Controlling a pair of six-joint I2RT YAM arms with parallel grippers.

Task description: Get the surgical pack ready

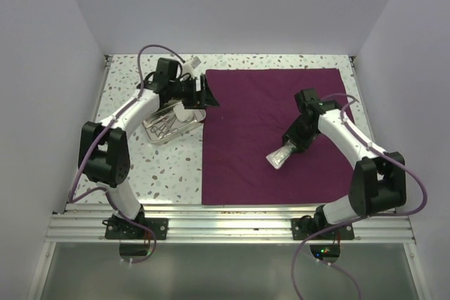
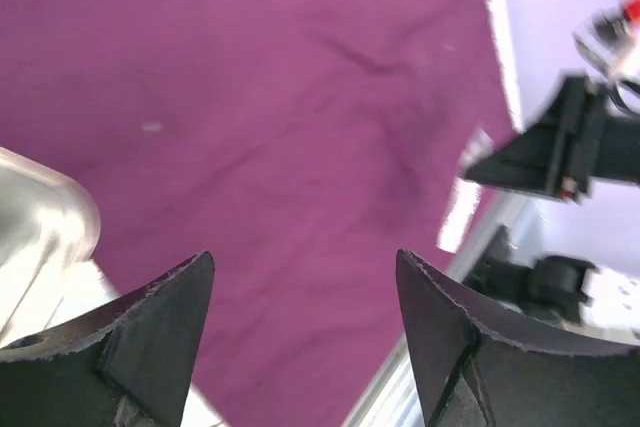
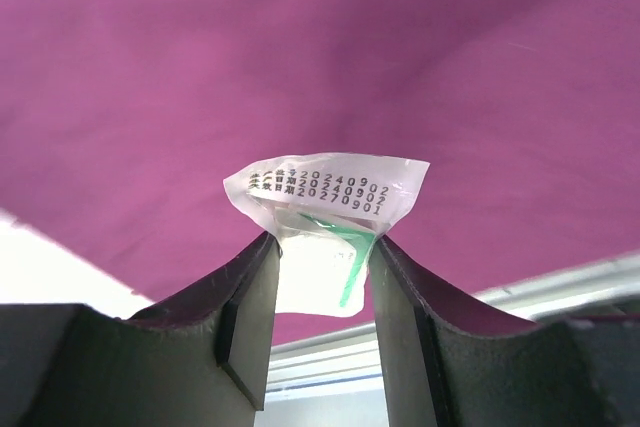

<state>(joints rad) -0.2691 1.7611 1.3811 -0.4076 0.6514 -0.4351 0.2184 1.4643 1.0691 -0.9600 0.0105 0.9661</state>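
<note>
The purple-maroon drape (image 1: 271, 131) lies flat as a big rectangle on the table's right half. A steel tray (image 1: 167, 125) with instruments sits just off the drape's left edge; its rim shows in the left wrist view (image 2: 45, 217). My left gripper (image 1: 209, 98) is open and empty, above the drape's left edge beside the tray. My right gripper (image 1: 287, 149) is shut on a clear sealed pouch (image 3: 325, 209) with printed date numbers, held above the drape's middle (image 1: 279, 157). No gauze squares show.
The speckled table (image 1: 169, 173) is bare left of the drape but for the tray. A white wall surrounds the table. A metal rail (image 1: 225, 226) runs along the near edge with both arm bases. The right arm shows in the left wrist view (image 2: 560, 147).
</note>
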